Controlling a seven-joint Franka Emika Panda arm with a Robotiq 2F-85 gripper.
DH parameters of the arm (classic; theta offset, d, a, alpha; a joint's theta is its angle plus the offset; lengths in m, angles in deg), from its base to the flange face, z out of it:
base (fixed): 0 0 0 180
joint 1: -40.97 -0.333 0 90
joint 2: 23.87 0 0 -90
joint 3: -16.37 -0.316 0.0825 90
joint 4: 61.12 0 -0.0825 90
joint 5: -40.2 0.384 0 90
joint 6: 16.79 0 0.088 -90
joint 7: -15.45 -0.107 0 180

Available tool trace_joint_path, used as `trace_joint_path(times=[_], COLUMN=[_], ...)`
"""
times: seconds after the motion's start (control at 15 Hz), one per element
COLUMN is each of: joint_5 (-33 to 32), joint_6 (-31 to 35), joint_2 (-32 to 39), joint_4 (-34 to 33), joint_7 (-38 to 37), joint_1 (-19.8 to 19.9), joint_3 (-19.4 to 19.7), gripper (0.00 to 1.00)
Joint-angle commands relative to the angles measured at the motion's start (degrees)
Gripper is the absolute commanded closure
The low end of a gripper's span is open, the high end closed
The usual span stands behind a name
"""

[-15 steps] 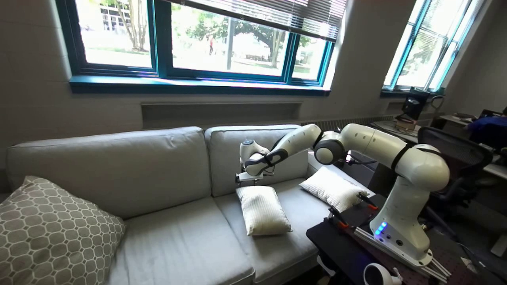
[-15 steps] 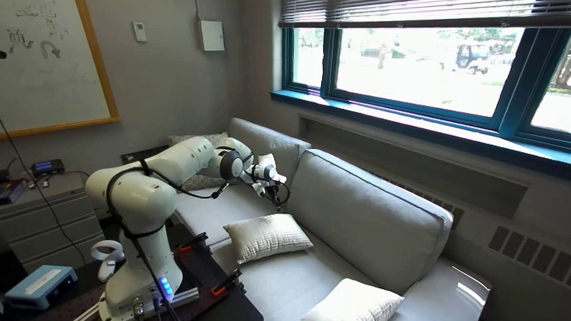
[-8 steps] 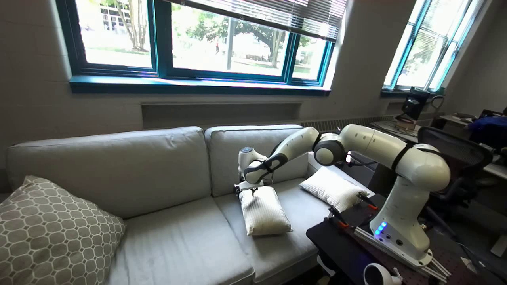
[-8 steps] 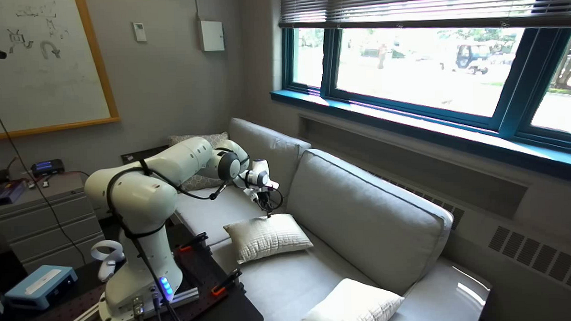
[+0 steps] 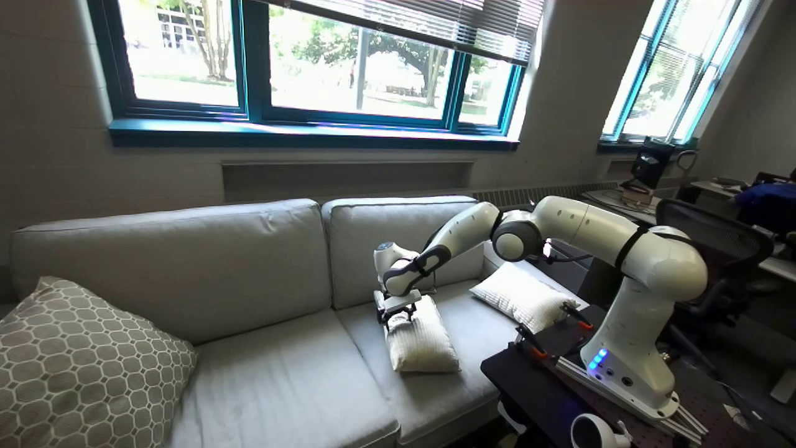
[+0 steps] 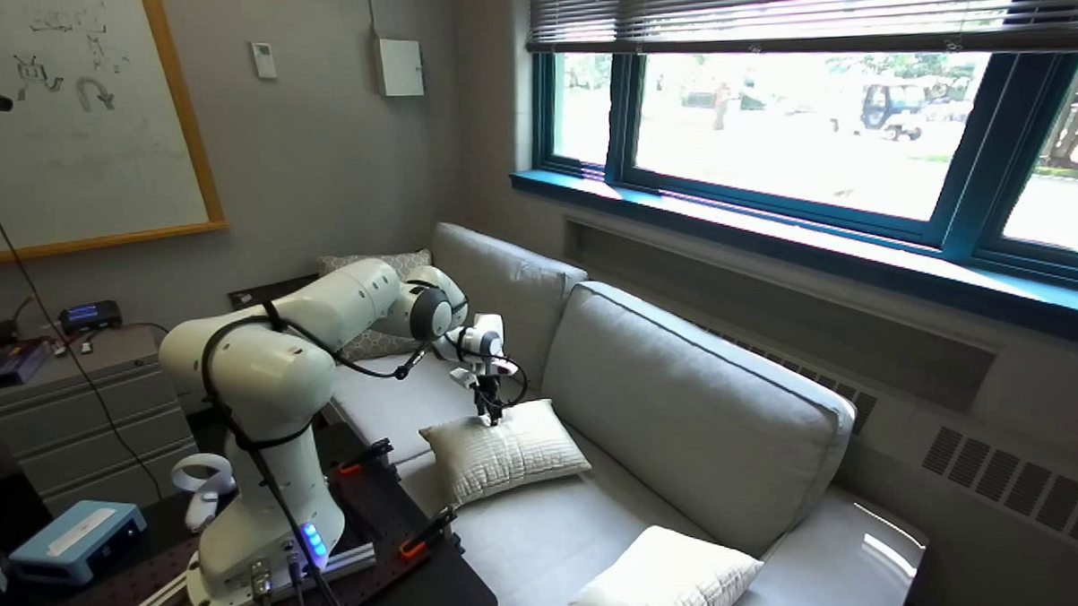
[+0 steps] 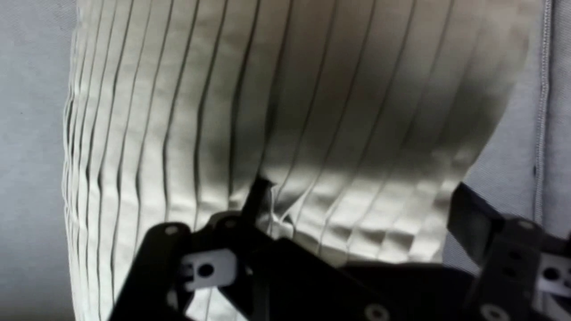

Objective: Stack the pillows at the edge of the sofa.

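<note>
Watching the wrist view, I have the black 2-fingered hand point(image 7: 362, 196) unclenched, its fingers point(image 7: 255, 203) spread wide over a cream rectangular pillow of pleated fabric point(image 7: 156, 133). 1 fingertip puckers the cloth where it presses in; its partner stands at the pillow's edge. In both exterior views this pillow lies on the light grey fabric sofa point(image 5: 267, 379), on the seat cushion point(image 5: 479, 330) closer to my white jointed arm point(image 5: 575, 218).

For containers, I find in an exterior view 1 grey metal drawer cabinet point(image 6: 85, 400), drawers closed and their contents hidden; 1 purple box point(image 6: 12, 364) and 1 black device point(image 6: 91, 316) sit on top.

Counting pillows, I get 2. The 2nd cream pillow point(image 5: 522, 295) lies on the same seat cushion beside the padded armrest point(image 6: 834, 544), with bare fabric between them. I also count 1 larger grey-beige square cushion with a white ring pattern point(image 5: 93, 361) at the opposite end, 2 back cushions point(image 5: 168, 274), and 2 black-and-orange clamps point(image 5: 528, 341) at the edge of the black worktop point(image 5: 522, 370) carrying the arm. Near the arm's base, I see in an exterior view 1 light blue box point(image 6: 76, 539) and 1 white ringed controller point(image 6: 205, 485).
</note>
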Motion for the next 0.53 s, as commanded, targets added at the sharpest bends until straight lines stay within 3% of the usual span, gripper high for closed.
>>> trace_joint_path(times=[0.0, 0.07, 0.47], joint_5=[0.6, 0.4, 0.0], joint_6=[-5.6, -6.4, -6.7], joint_2=[0.0, 0.0, -0.1], joint_4=[0.4, 0.5, 0.4], joint_7=[-0.1, 0.0, -1.3], joint_1=[-0.6, -0.6, -0.2], joint_3=[1.4, 1.7, 3.1], gripper=[0.25, 0.26, 0.70])
